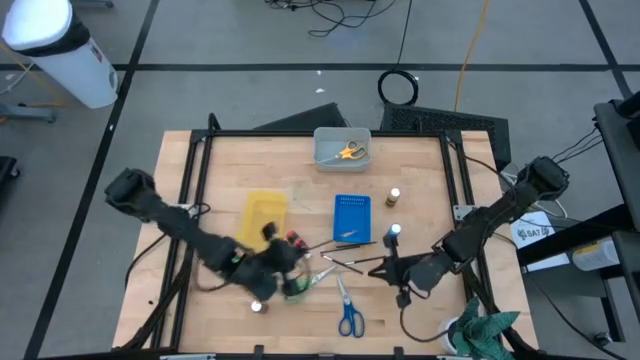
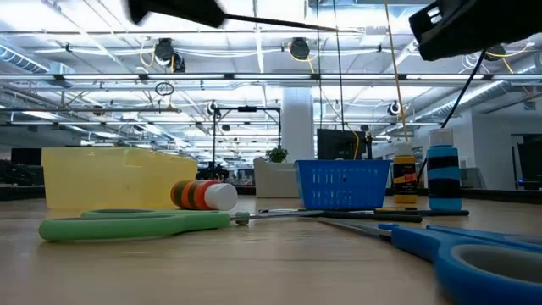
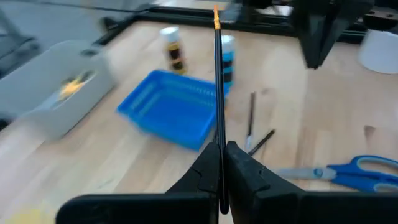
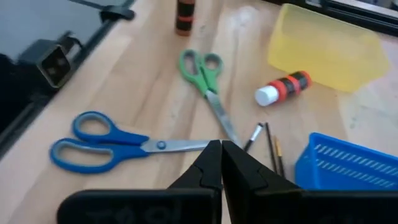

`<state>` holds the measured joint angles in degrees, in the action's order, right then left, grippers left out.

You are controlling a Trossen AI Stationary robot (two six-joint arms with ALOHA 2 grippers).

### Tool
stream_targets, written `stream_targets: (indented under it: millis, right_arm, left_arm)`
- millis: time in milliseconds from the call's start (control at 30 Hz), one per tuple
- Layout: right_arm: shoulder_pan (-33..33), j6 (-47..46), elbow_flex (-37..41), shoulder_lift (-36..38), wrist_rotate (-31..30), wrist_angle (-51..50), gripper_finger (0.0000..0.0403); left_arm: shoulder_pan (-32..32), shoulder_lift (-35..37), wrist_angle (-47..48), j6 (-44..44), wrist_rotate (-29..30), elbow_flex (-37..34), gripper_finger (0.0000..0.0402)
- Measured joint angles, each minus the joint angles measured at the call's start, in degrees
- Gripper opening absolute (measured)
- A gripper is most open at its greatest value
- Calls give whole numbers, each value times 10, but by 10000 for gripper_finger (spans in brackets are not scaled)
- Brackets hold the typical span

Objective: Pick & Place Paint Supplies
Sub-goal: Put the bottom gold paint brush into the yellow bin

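Between left tool (image 3: 221, 163) fingers: brush (image 3: 218, 93) clamped.

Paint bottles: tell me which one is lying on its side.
The white-topped bottle with the orange and black label, lying beside the yellow tray. The blue-topped bottle and the brown-topped bottle stand upright by the blue tray.

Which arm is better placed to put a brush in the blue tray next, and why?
Probably the left. Its gripper is shut on a thin dark brush aimed toward the blue tray. The right gripper is shut and holds nothing.
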<state>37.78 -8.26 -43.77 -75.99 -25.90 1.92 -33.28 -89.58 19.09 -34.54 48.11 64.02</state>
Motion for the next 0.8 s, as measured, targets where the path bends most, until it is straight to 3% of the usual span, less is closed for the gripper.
stream_targets:
  millis: [167,433,633,800]
  right_arm:
    - [12,0,0,0,1,1,0]
    - [13,1,0,0,-14,4,0]
    - [13,0,0,0,-15,4,0]
    - [13,0,0,0,-15,4,0]
  left_arm:
    - [-53,23,120,-226,74,-34,10]
    - [-101,23,303,-578,64,-77,10]
    - [-98,23,393,-734,7,-106,10]
    - [-67,23,405,-787,-31,-143,13]
